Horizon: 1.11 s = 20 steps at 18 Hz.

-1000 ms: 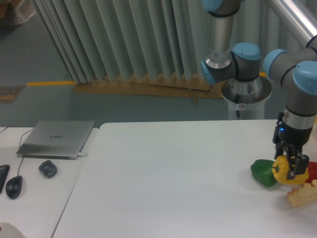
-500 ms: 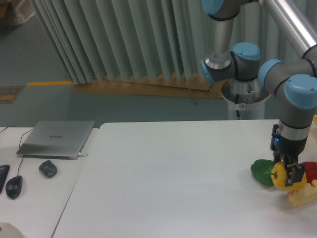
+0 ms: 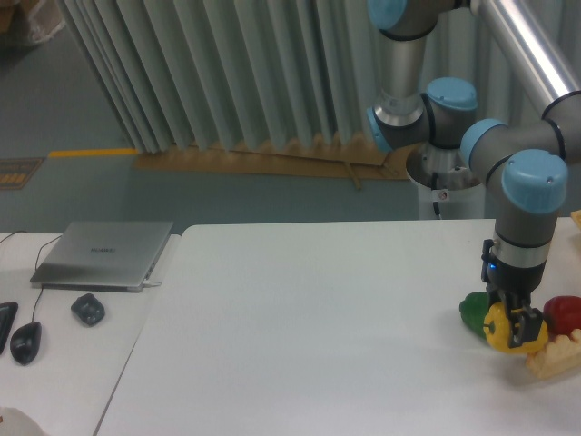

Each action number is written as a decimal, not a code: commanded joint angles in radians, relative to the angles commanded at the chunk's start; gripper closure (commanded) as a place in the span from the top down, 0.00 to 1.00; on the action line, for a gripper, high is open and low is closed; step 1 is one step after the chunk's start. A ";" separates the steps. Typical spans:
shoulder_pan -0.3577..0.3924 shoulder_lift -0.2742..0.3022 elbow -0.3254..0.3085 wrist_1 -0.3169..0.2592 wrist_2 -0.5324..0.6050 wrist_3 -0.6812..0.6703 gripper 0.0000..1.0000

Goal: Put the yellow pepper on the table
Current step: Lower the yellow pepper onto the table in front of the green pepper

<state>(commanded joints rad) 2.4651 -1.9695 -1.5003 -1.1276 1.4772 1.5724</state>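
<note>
The yellow pepper [image 3: 506,331] hangs well above the large white table [image 3: 318,336] near its right edge, clamped between the fingers of my gripper [image 3: 511,329], which is shut on it and points straight down. The pepper partly covers the green pepper [image 3: 472,311] behind it to the left. A red pepper [image 3: 563,313] lies just to the right. The yellow pepper does not touch the tabletop.
A tan toothed wooden piece [image 3: 556,357] lies on the table right of and below the gripper. On the smaller desk at left are a closed laptop [image 3: 104,254], a dark mouse [image 3: 88,310] and a second mouse [image 3: 25,342]. The arm's base [image 3: 443,168] stands behind the table.
The gripper with the yellow pepper has shifted left by a small amount and slightly down, moving in front of the green pepper and away from the red one.
</note>
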 joint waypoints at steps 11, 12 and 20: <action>-0.006 -0.043 0.008 0.037 0.011 -0.003 0.58; -0.006 -0.043 0.006 0.037 0.018 -0.003 0.58; -0.032 -0.003 0.011 0.031 0.031 -0.054 0.57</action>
<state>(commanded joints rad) 2.4329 -1.9727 -1.4895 -1.0968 1.5079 1.5186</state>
